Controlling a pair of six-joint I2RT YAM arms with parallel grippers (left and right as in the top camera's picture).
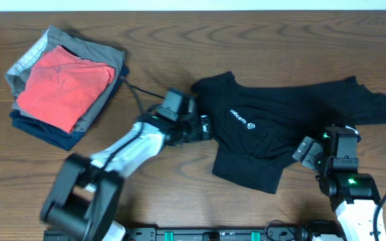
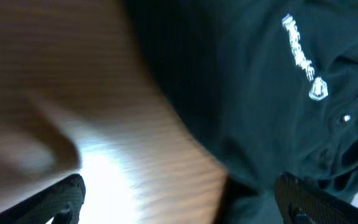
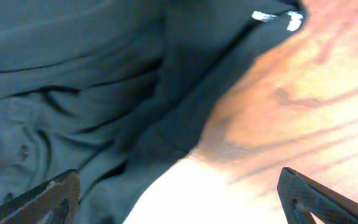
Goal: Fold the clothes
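Black shirt (image 1: 280, 127) with white lettering (image 1: 242, 118), red garment (image 1: 62, 84) atop grey and navy stack, brown wood-grain table (image 1: 179, 33)

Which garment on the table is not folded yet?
The black shirt with white chest lettering, lying crumpled right of centre; the others sit folded in one stack, red on top, at the left.

A brown wooden table (image 1: 179, 40) with dark wavy grain fills almost the whole overhead frame. Along the upper edge a thin pale strip (image 1: 193, 4) shows beyond it. In both wrist views, bright light glares on the wood near the bottom.
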